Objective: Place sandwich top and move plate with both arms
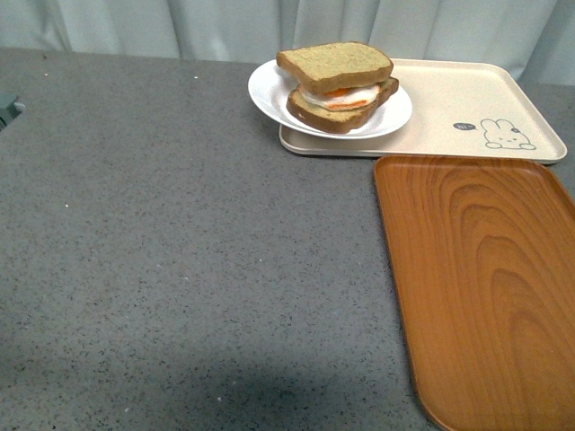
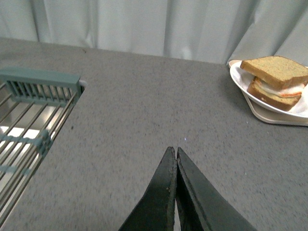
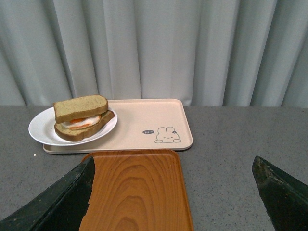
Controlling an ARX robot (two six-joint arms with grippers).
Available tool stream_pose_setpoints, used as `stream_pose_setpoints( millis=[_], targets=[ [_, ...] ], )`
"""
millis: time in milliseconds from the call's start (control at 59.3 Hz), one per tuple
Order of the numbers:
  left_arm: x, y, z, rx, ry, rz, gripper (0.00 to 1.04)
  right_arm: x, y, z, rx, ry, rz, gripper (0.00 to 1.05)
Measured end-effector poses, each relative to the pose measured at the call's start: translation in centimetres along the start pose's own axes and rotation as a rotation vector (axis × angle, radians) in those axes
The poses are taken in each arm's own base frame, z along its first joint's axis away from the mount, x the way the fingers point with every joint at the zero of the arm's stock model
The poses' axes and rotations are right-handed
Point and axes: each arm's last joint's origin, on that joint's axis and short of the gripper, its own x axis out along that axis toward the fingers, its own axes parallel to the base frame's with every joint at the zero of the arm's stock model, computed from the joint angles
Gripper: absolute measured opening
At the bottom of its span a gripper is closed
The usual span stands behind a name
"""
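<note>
The left hand (image 2: 176, 159) is closed on nothing, its two fingers pressed together into a point high over the grey bench (image 1: 180, 242), aimed toward the curtain and well apart from the food. The right hand (image 3: 173, 192) is spread wide, its fingers at either side of the orange wood-grain tray (image 1: 485, 287), holding nothing. The sandwich top (image 1: 334, 65) lies flat on the fried egg (image 1: 346, 96) and lower slice, slightly askew to that slice. The stack sits on the white plate (image 1: 269, 94), which rests on the left end of the cream rabbit tray (image 1: 467, 103), overhanging its edge.
</note>
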Motion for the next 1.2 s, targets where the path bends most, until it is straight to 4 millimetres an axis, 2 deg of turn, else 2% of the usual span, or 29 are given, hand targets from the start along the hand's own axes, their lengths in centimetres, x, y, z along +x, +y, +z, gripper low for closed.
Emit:
stream_pose_setpoints(
  millis=[169,641,725,1096,1130,1198],
  targets=[
    [-3.7,0.0,0.6,0.007,-0.105,-0.002,0.04,0.0,0.0,0.0,0.000,0.000,0.001,0.96],
    [-3.9,0.0,0.7,0.010,-0.122,-0.001,0.05,0.0,0.0,0.0,0.000,0.000,0.001,0.96],
    [-3.9,0.0,0.7,0.011,-0.122,-0.001,0.19,0.0,0.0,0.0,0.000,0.000,0.000,0.96],
    [-3.9,0.0,0.7,0.011,-0.122,-0.001,0.97,0.0,0.0,0.0,0.000,0.000,0.000,0.96],
    [-3.9,0.0,0.7,0.012,-0.122,-0.001,1.00,0.0,0.0,0.0,0.000,0.000,0.000,0.96],
    [-3.9,0.0,0.7,0.012,-0.122,-0.001,0.98,0.0,0.0,0.0,0.000,0.000,0.001,0.96]
  ],
)
